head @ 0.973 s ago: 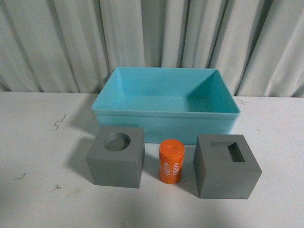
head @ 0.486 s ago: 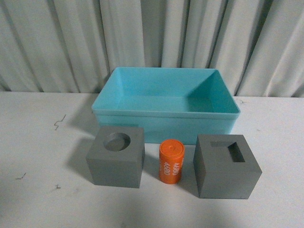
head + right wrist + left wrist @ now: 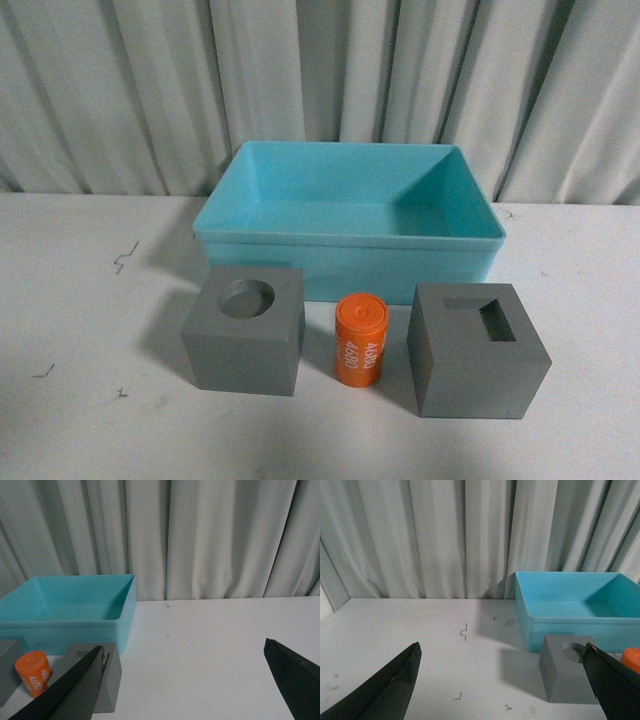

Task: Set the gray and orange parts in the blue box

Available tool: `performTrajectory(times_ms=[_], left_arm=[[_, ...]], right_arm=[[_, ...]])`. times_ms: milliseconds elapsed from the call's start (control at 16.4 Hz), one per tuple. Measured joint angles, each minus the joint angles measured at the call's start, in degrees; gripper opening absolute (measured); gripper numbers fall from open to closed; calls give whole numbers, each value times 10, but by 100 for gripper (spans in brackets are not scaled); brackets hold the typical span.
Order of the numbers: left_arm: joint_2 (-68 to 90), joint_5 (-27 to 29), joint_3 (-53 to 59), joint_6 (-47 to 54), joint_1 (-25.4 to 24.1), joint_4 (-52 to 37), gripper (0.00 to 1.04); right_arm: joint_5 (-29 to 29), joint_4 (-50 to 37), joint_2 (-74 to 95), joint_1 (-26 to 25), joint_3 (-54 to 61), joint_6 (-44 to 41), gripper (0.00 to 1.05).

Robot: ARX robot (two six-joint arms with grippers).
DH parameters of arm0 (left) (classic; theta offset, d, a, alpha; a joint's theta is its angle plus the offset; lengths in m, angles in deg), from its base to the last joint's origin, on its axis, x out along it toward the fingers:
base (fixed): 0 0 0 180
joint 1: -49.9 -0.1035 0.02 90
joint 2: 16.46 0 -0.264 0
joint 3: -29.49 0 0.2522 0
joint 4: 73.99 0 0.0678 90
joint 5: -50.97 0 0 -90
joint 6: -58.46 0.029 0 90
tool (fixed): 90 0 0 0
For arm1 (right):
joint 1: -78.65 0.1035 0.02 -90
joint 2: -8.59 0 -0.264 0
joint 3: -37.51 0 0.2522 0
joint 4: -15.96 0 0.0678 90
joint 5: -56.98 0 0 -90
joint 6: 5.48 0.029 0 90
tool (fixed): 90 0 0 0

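In the front view the blue box (image 3: pixel 348 268) stands empty at the back of the white table. In front of it, in a row, are a gray cube with a round top hole (image 3: pixel 245 330), an upright orange cylinder with white lettering (image 3: pixel 359 339) and a gray cube with a rectangular hole (image 3: pixel 477 349). Neither arm shows in the front view. My left gripper (image 3: pixel 502 672) is open, well above the table; the round-hole cube (image 3: pixel 567 676) is near one fingertip, the blue box (image 3: pixel 577 624) behind. My right gripper (image 3: pixel 182 672) is open; the rectangular-hole cube (image 3: pixel 111 680), the orange cylinder (image 3: pixel 34 673) and the blue box (image 3: pixel 67 628) lie to one side.
A pleated gray-white curtain (image 3: pixel 320 80) closes off the back of the table. Small dark scuff marks (image 3: pixel 124 256) dot the white tabletop (image 3: pixel 80 300) on the left. Bare tabletop (image 3: pixel 215 650) lies between my right fingers.
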Motion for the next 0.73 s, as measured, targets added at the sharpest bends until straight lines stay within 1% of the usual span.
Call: performTrajectory(times_ms=[243,304,365,426,486,547,608,669,730], left_arm=[[0,0,0,0,0,0,98],[0,0,0,0,0,0,98],[0,0,0,0,0,0,98],[0,-1,0,0,0,-1,98],[0,0,0,0,0,0,98],[0,0,0,0,0,0,98],[0,0,0,0,0,0,98],[0,0,0,0,0,0,98],[0,0,0,0,0,0,98]], right_arm=[[0,0,0,0,0,0,98],[-52,89,26,16,-28,28,98],[-118,163,148,10,-80,77,98],[-116,129,234,-42,-105,93,98],[-78,67,306,-106,-134,90,98],[-21,1,384,-152,-175,69,98],[22,-45,451,-171,-215,44,98],[66,-78,527,-165,-258,10,98],[103,-101,603,-134,-287,-26,98]])
